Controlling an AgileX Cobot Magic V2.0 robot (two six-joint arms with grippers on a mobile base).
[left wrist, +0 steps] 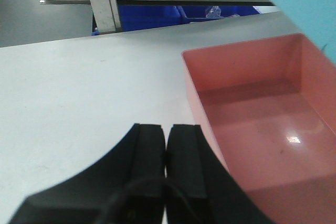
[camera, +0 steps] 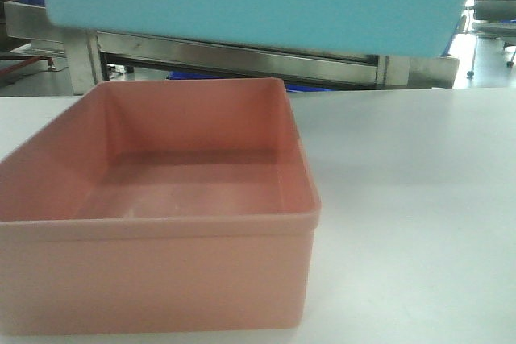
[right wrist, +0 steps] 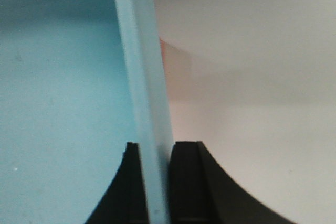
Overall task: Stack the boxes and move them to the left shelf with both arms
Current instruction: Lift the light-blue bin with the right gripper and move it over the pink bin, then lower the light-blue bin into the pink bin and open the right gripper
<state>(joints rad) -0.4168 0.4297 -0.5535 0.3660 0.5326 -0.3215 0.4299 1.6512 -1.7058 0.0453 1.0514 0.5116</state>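
Our right pincer [right wrist: 156,153] is clenched on one wall of the light blue box [right wrist: 52,103]. The wall runs up between the two jaws, with the box's inside on one side and the pale counter [right wrist: 252,51] on the other. Our left pincer [left wrist: 166,129] has its jaws pressed together on nothing. It hangs over the counter just beside the near left wall of the pink box [left wrist: 262,129], apart from it.

The step in hand looks to us like the stacking: setting the blue box into the pink one. To do it well, we judge that the blue box should come squarely over the pink opening with walls parallel, then go down slowly so it seats without catching a rim. A grip on a single wall lets the load tip. In the front view the lower edge of the blue box [camera: 258,2] runs a little aslant, so it wants levelling first. The left pincer is well placed to steady the pink box if it slides.

From the right pincer outward, the blue box is in the air. Below it, and nearer the front camera, the pink box [camera: 153,279] sits empty and upright on the counter [camera: 419,199]. Beyond the counter's far edge stands a steel frame [camera: 242,58] with dark blue crates [left wrist: 152,17] under it. We cannot tell whether it is part of the left shelf.
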